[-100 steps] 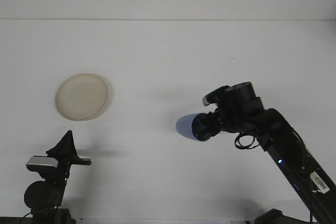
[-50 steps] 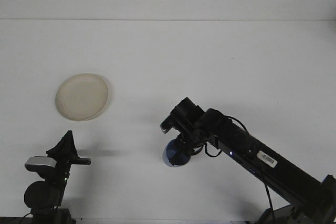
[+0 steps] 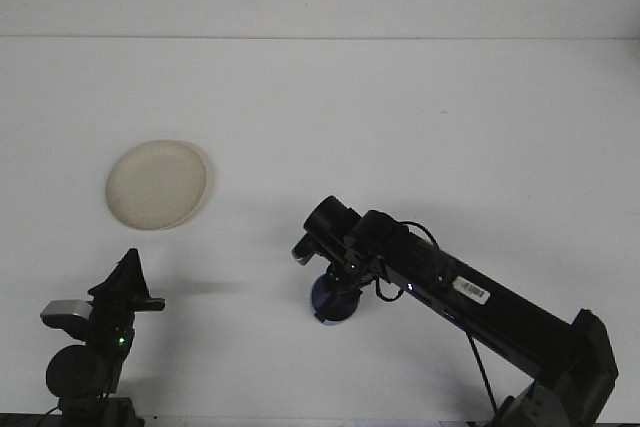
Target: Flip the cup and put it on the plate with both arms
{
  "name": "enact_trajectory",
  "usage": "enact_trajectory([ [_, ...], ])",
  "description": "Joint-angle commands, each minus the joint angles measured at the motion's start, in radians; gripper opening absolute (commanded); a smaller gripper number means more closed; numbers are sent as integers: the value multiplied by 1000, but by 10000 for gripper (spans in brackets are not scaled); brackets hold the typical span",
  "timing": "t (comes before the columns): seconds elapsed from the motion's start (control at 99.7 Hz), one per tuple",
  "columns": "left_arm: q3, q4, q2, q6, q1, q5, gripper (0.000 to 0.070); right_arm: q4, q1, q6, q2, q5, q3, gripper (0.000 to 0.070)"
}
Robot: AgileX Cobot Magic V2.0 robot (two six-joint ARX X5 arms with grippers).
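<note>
- the white table (image 3: 420,117) fills nearly the whole front view, with a faint horizontal line across it near the top.
- the right arm (image 3: 480,302) is the largest thing on it — a long black limb coming in from the lower right corner and reaching up and left toward the middle of the table, with a white barcode label on its upper side and thin black cables looping along it near the wrist.
- the plate (image 3: 157,183) lies flat on the left part of the table, round and pale cream, well apart from both arms.
- the left arm (image 3: 85,347) sits low at the bottom left corner, black with a grey camera block on it; its left gripper (image 3: 127,282) points upward as a dark pointed shape just below the plate, touching nothing, and whether its fingers are spread or pressed together cannot be told from this angle.
- the right gripper (image 3: 335,287) points down at the end of the right arm, and it is pinching the cup from above.
- the cup (image 3: 332,302) is blue and small, sitting on or just above the table near the centre, a little below and well to the right of the plate — only its lower part shows beneath the gripper, so which way up it stands cannot be told.
</note>
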Motion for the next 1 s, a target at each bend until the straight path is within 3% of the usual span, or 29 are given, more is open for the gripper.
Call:
enact_trajectory([
  [0.0,-14,11,0,-83,1,-3,12,8,16,-13,29,-3,29,268],
  [0.04,-10,11,-1,-113,1,-2,12,1,16,-13,25,-3,40,374],
  [0.08,-6,11,0,-140,1,3,11,-10,15,-14,22,-2,59,424],
  [0.191,13,10,0,-197,1,66,12,-38,3,-31,-10,-2,135,425],
  [0.371,84,-63,3,-207,1,185,12,-29,-32,-37,-119,-2,246,425],
  [0.481,155,-168,35,-200,1,207,14,35,-80,-39,-215,-2,231,423],
  [0.592,237,-238,118,-174,0,282,15,145,-135,-39,-333,-2,137,421],
  [0.722,367,-285,272,-98,-2,350,15,362,-203,-34,-522,0,-98,414],
  [0.993,748,-557,699,254,-79,374,15,693,-383,25,-898,6,-547,414],
])
